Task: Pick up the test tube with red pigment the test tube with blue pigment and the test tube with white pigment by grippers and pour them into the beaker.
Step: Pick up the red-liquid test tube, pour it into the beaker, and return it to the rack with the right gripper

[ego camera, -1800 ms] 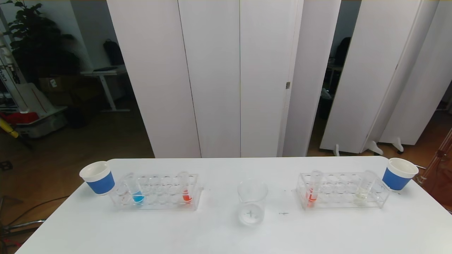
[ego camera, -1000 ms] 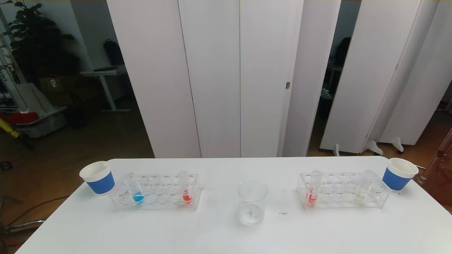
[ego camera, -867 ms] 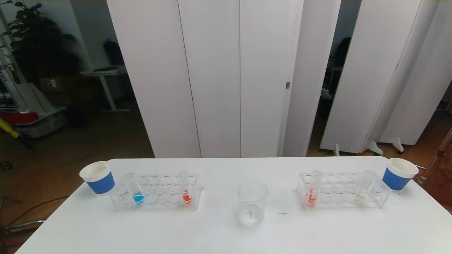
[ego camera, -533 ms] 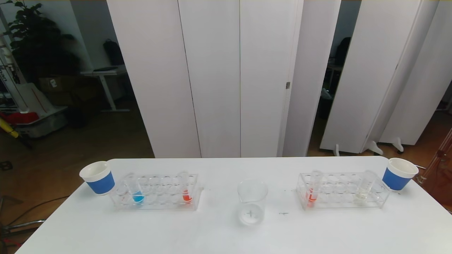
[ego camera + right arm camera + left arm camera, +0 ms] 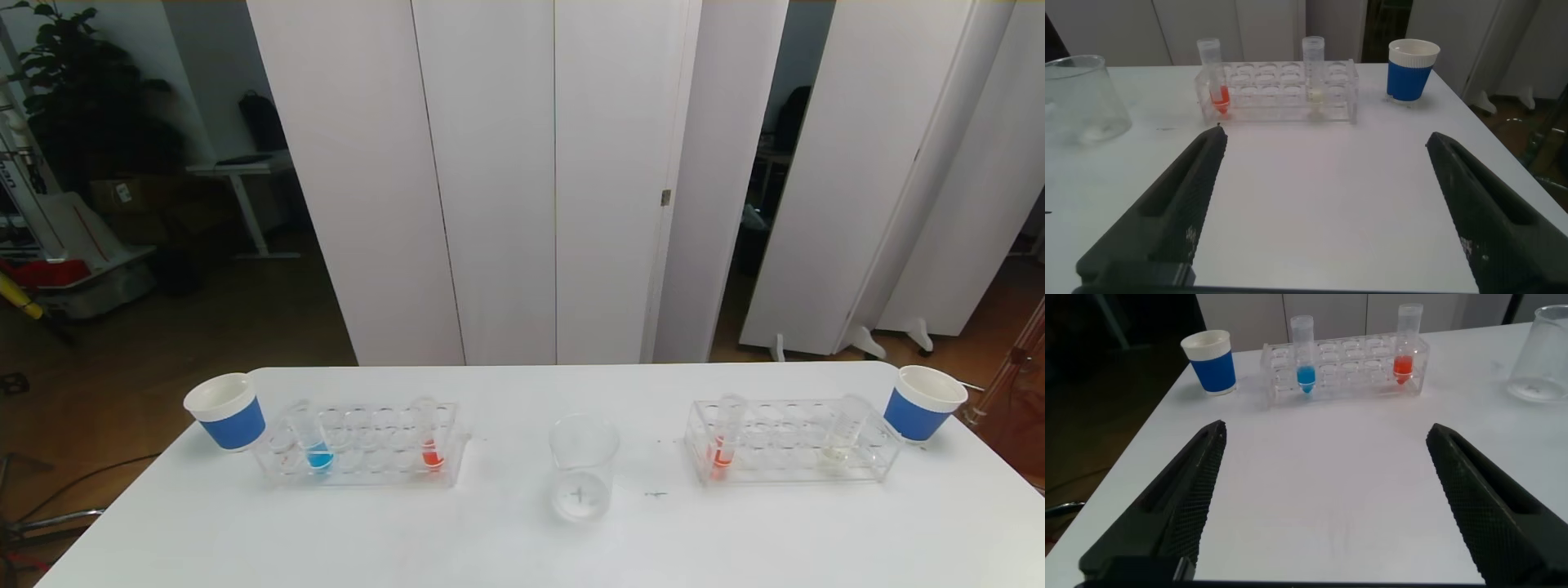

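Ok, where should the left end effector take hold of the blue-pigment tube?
Probably on the bare upper part of the test tube with blue pigment, above the rack, approaching level from the near side. It stands upright; its lower half sits inside the rack.

You have two clear racks (image 5: 363, 445) (image 5: 792, 441) on the white surface (image 5: 490, 547), a blue paper cup (image 5: 227, 411) far left and another (image 5: 922, 403) far right.

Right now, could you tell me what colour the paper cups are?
Blue with white rims; the left cup shows best in the left wrist view.
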{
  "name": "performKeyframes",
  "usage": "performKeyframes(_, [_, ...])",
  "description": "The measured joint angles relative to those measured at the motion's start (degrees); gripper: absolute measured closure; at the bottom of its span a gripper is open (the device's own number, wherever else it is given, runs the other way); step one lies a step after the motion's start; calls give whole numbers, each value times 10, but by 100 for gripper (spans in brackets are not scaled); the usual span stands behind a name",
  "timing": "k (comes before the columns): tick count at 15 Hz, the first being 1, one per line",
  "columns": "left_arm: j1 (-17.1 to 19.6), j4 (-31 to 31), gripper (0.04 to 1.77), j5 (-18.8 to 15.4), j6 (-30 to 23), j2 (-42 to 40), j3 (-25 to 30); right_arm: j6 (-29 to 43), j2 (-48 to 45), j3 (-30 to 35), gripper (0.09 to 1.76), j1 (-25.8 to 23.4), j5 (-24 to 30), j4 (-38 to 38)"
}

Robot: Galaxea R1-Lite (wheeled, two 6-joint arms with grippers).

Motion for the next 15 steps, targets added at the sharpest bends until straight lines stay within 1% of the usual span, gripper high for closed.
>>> performKeyframes(8, [0,0,6,0,0,0,0,-4,0,-6,10,-1,-1,6])
performKeyframes(10, [0,0,6,0,0,0,0,-4,2,-38,10,-1,-2,47])
performKeyframes(12, [0,0,6,0,0,0,0,-4,8,-91,10,0,0,101])
performKeyframes(15, [0,0,6,0,0,0,0,-5,35,-151,10,0,-4,119])
